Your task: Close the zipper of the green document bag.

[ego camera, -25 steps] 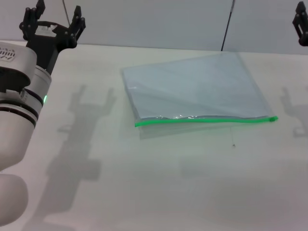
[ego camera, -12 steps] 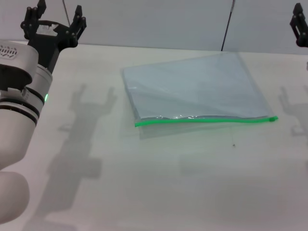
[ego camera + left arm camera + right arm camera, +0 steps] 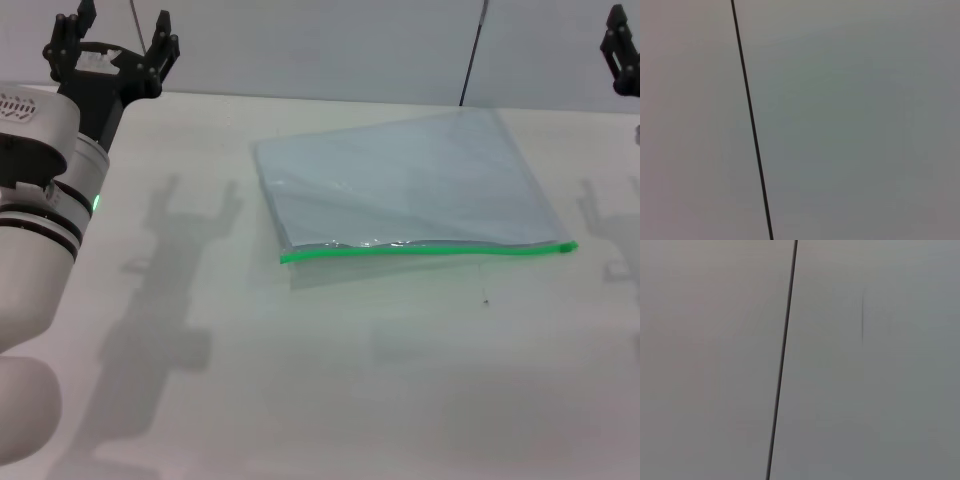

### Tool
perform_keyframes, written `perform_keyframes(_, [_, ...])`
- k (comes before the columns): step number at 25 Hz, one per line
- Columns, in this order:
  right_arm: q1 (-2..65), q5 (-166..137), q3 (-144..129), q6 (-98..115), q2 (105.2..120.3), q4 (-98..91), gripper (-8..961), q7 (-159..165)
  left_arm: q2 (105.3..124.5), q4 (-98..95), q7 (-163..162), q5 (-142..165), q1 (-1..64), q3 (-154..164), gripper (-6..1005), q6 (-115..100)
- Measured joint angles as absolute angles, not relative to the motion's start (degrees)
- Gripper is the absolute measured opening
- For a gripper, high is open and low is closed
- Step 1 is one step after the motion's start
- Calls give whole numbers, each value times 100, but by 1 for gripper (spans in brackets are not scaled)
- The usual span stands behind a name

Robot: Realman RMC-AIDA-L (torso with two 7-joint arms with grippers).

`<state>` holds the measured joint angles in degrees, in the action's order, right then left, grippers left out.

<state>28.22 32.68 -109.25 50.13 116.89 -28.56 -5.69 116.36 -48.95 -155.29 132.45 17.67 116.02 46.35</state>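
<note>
The bag (image 3: 410, 185) lies flat on the white worktop (image 3: 330, 380), a little right of centre in the head view, its green zipper (image 3: 425, 250) running along the near edge from lower left to a small green nub at the right end. That nub may be the slider (image 3: 568, 246), but it is too small to be sure. Near the middle of the track the clear film looks slightly puckered; whether the zipper is sealed along its length or parted cannot be read from here.

The left tool (image 3: 110, 48) is held high in the upper left of the frame, well apart from the bag, its fingers spread. The right tool (image 3: 622, 45) shows only as a dark edge at the upper right, and I cannot tell how its fingers stand. Both wrist views show only a pale wall crossed by a thin dark line — no bag, no fingers.

So the scene fits two stages: arms raised ahead of reaching in, or raised clear with the slider already run to its end. Nothing here decides between them.

If closing is still in hand, doing it well would call for one tool to pin the bag near the end of the track so the thin film cannot slide or bunch, while the other pinches the slider squarely and draws it level along the green line — low and steady, without lifting the edge.
</note>
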Motion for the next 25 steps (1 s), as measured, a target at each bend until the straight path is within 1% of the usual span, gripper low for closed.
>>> perform_keyframes(25, [2883, 3269, -10925, 5021, 11689, -2772, 639, -520, 11636, -4829, -15530, 13240, 1804, 11587, 831, 4649])
